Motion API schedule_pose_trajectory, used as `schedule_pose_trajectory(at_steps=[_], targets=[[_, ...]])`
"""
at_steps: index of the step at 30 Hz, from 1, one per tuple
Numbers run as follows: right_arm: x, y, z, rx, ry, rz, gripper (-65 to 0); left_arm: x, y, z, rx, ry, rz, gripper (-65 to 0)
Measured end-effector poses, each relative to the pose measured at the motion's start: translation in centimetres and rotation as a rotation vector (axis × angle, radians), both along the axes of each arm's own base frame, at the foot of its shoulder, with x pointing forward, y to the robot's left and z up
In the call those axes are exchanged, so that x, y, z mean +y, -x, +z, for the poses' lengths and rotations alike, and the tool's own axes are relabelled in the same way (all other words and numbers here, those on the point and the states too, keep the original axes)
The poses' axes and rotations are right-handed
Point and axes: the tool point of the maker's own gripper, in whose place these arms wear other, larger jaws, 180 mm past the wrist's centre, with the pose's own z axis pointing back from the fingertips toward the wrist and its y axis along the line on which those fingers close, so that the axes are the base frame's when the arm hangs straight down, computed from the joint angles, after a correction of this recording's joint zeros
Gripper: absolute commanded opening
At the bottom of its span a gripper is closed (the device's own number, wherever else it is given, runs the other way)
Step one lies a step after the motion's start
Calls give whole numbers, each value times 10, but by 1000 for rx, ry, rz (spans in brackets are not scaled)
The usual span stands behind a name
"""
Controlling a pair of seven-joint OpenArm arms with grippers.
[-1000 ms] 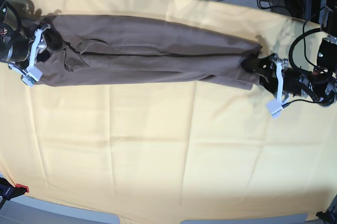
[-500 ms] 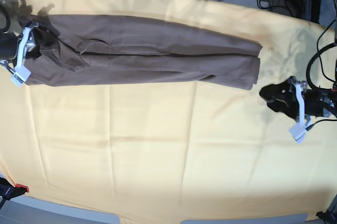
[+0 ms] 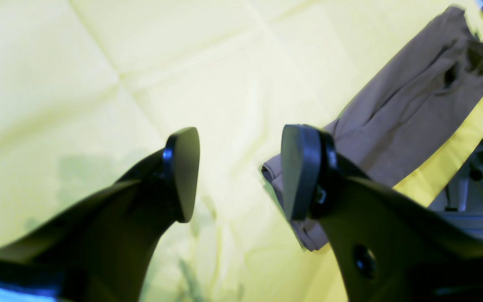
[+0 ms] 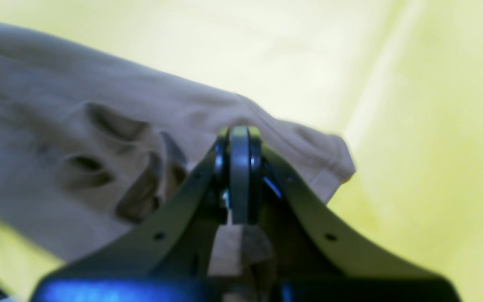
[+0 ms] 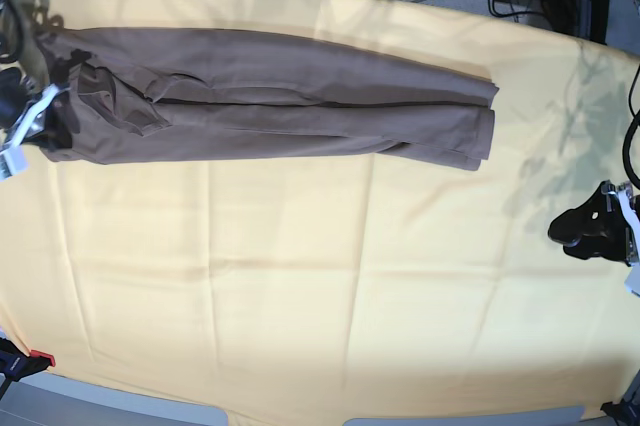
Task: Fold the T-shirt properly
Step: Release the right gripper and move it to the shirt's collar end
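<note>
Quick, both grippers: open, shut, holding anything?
Left gripper: open, empty, clear of the plain taupe short-sleeved T-shirt.
Right gripper: shut, empty, above the T-shirt.

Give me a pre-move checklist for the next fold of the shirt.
1. Left claw free of the shirt: ok, open, empty, away from the hem end.
2. Right claw state: shut at the shirt's sleeve end; it pinches no fabric.
3. Shirt folded into a long strip: ok, sides folded in.
4. Strip flat: not ok, sleeve end is bunched and wrinkled.
5. Shirt fully on the yellow cloth: ok.
6. Room on the cloth for the fold: ok, the near part is bare.
</note>
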Motion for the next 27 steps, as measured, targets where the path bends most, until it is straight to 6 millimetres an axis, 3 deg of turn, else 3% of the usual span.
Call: schedule_pose_trajectory(at_steps=[2, 7, 11, 13, 15, 23, 27], targets=[[5, 5, -14, 28, 28, 6, -650, 0, 2, -4, 11, -1, 0, -330], [19, 10, -26, 62, 13, 40, -650, 0, 3, -6, 16, 1, 0, -330], [49, 31, -51, 191, -5, 134, -650, 0, 3, -6, 17, 0, -1, -330], [68, 40, -58, 236, -47, 185, -650, 0, 3, -6, 16, 0, -1, -330], [74, 48, -62, 286, -55, 216, -650, 0, 3, -6, 17, 0, 0, -330], [59, 51, -41, 316, 49, 295, -650, 0, 4, -7, 23, -5, -3, -330], [38, 58, -53, 373, 177, 276, -650, 0, 4, -7, 23, -6, -3, -330]])
